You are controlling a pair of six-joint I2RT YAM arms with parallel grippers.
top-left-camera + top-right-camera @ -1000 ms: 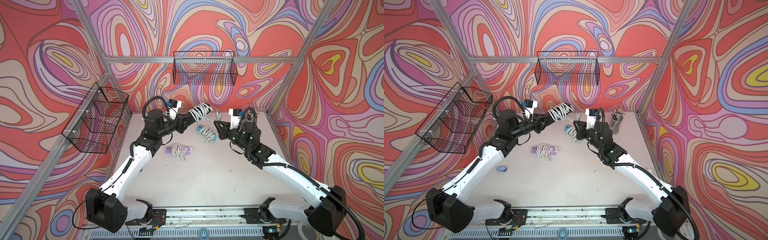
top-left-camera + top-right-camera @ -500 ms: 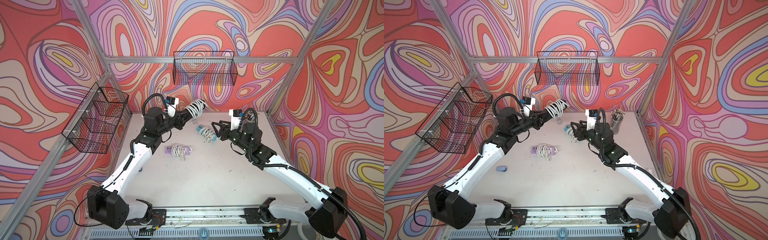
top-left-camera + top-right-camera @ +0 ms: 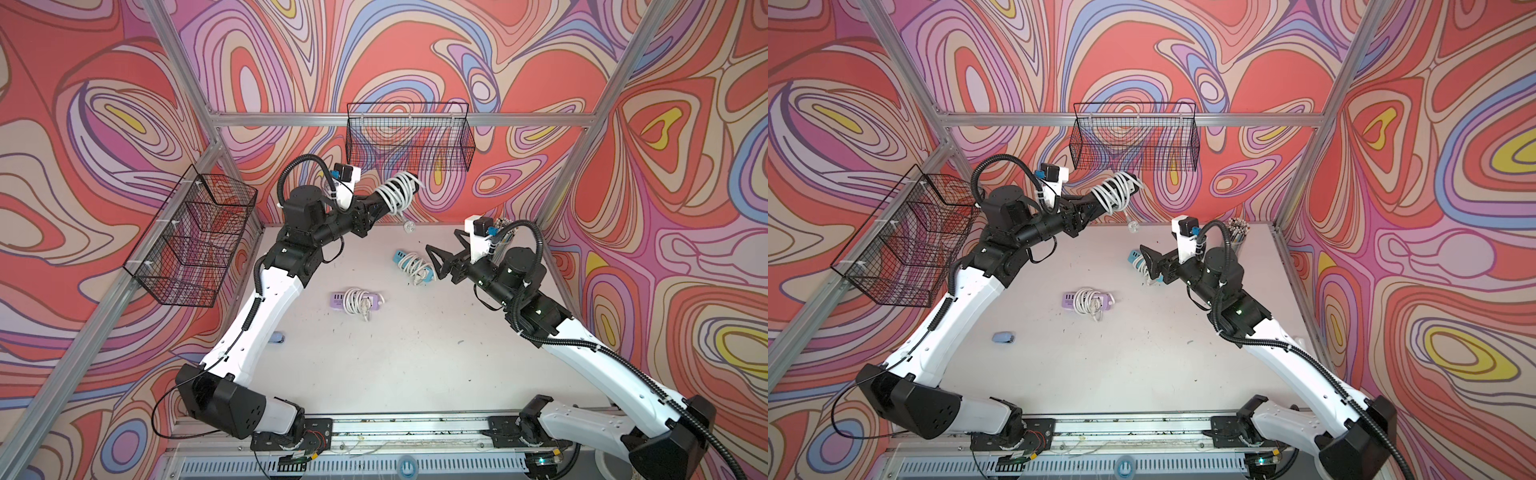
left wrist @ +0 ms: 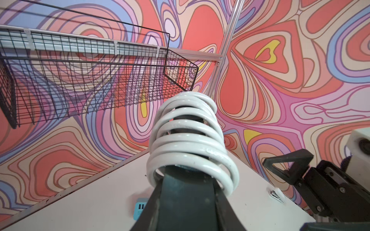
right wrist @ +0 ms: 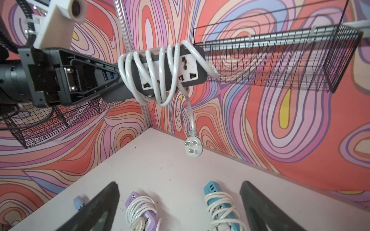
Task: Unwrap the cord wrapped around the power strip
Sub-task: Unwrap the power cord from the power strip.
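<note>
- L gripper [image 3: 376, 203] clamped tight on USB end of dark power strip [image 5: 190, 66]; other end free.
- Strip held up in air near back wall, just in front of and below wire basket [image 3: 409, 137], well above table [image 3: 395, 353].
- In R wrist view, strip roughly level, white socket face twd that cam.
- White cord [image 4: 190, 140] wound round strip in several loose loops, spread along most of its length; a few loops sagging under body.
- Free tail of cord hanging straight down from far end of strip; plug [image 5: 191, 149] dangling clear of table, prongs visible. Seen in both top views too [image 3: 1133, 226].
- R gripper [image 3: 442, 243] spread wide, nothing between fingers; lower than strip, to robot's R of it, apart from both strip and plug, aimed twd them.
- On table under R gripper: blue strip [image 3: 409, 266], own white cord wrapped round it.
- Nearer table centre: purple strip [image 3: 355, 300], likewise wrapped, well apart from both grippers.
- Side basket [image 3: 191, 237] on L wall, beside L arm.
</note>
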